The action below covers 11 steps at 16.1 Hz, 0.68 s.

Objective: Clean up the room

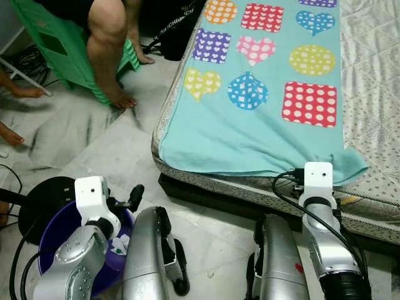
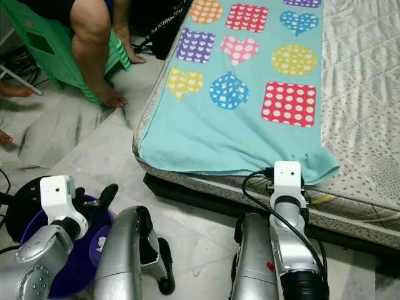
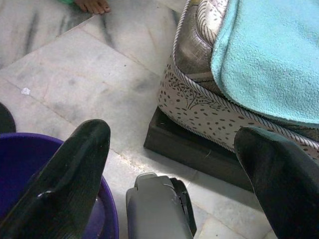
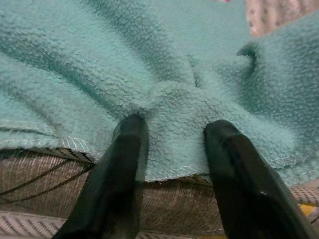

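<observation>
A teal blanket (image 1: 250, 125) with coloured hearts, circles and dotted squares lies spread on the mattress (image 1: 375, 94). Its near edge hangs over the bed's side. My right gripper (image 4: 174, 127) is at the blanket's near right corner, open on the fleece with its two fingers still apart. On the floor at my left stands a purple bucket (image 1: 56, 231) with white scraps inside. My left gripper (image 3: 172, 134) hovers over the bucket's rim, open and holding nothing.
A person sits on a green plastic stool (image 1: 56, 44) at the far left, bare feet (image 1: 119, 97) on the marble floor. Another person's feet (image 1: 25, 92) are at the left edge. A black round base (image 1: 44, 194) and cables lie beside the bucket. The black bed base (image 1: 206, 194) runs ahead.
</observation>
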{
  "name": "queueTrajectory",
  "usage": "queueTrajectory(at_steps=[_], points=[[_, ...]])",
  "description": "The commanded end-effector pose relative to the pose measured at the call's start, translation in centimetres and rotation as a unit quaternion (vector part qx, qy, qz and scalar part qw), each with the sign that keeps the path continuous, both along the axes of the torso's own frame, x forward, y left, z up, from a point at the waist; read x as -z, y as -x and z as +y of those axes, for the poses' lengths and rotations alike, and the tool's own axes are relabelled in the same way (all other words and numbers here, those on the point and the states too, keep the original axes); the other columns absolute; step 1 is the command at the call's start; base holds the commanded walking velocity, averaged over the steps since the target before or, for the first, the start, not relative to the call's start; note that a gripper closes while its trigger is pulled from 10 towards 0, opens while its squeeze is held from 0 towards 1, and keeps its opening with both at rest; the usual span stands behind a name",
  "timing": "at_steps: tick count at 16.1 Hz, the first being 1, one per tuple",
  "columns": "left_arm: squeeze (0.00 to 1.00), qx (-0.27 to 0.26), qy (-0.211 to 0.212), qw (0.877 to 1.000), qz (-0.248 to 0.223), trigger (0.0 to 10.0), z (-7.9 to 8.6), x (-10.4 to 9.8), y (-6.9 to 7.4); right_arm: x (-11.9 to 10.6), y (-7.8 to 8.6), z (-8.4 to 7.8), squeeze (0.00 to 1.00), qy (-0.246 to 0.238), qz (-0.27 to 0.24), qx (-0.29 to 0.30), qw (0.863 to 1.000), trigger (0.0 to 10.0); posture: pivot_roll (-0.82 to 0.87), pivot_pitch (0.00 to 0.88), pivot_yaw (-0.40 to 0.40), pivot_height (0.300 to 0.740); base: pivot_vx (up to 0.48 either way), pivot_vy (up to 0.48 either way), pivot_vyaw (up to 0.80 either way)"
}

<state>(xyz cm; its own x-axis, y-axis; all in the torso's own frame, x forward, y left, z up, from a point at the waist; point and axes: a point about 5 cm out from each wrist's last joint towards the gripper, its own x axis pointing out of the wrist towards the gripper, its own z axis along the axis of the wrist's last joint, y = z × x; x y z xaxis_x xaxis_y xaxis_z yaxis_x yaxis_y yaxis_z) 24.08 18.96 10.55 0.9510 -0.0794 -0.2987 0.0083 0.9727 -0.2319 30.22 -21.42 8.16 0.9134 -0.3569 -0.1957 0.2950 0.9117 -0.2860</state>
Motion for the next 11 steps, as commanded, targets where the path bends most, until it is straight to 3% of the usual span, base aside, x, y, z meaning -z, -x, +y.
queueTrajectory(at_steps=[1,11], points=[[0.0,-0.012,-0.007,1.0,0.02,10.0,0.6,0.9,0.6,1.1,0.9,-0.1,0.0,-0.013,0.028,0.001,1.0,0.0,-0.05,0.291,0.084,0.569,0.0,0.0,0.0],[0.0,-0.009,-0.01,1.0,0.026,10.0,0.6,1.1,1.5,2.0,3.0,-1.3,0.0,-0.049,0.066,0.009,0.997,0.0,-0.05,0.267,0.087,0.569,0.0,0.0,0.0]])
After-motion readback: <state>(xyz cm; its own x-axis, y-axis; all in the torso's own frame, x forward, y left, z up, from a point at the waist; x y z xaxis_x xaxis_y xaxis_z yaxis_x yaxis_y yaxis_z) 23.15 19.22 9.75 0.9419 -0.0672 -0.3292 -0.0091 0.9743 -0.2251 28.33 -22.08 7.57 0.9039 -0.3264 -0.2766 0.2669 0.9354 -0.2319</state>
